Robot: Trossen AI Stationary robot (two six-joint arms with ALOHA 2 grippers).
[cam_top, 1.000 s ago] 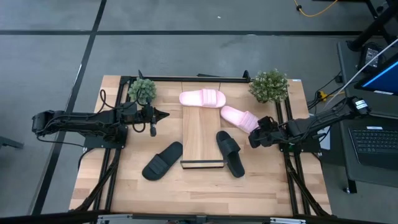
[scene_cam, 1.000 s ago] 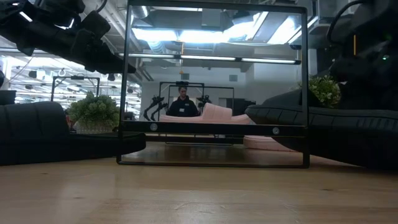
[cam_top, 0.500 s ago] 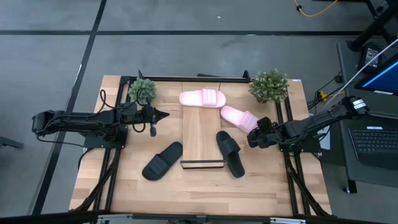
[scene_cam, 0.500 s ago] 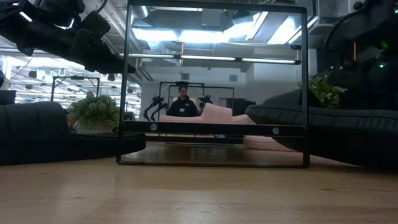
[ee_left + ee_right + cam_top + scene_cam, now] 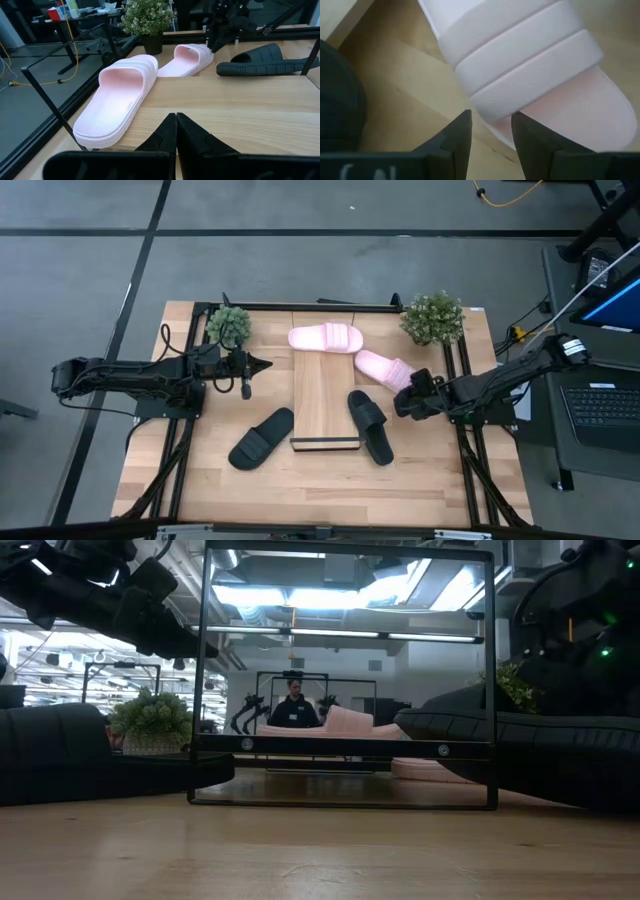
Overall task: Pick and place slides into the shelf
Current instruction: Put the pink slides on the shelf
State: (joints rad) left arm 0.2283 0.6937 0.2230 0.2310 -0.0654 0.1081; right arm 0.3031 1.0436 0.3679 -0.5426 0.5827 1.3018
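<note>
Overhead: right gripper (image 5: 404,404) spread, poised at pink slide (image 5: 385,369) beside shelf (image 5: 324,397) on worktop (image 5: 200,470); left gripper (image 5: 262,364) pressed together, waiting. Risk: closing only on the soft strap, letting the slide tilt and slip.

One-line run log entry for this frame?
left gripper: shut, idle beside shelf | right gripper: open, over pink slide strap | shelf: one pink slide at top

Wooden surface (image 5: 320,860) ran across the foreground. Black slides lay at left (image 5: 60,755) and right (image 5: 520,750). Shelf (image 5: 340,748) stood centred, pink slide (image 5: 345,722) behind its lip. Potted plant (image 5: 150,720) at left. Person (image 5: 293,705) stood beyond.
</note>
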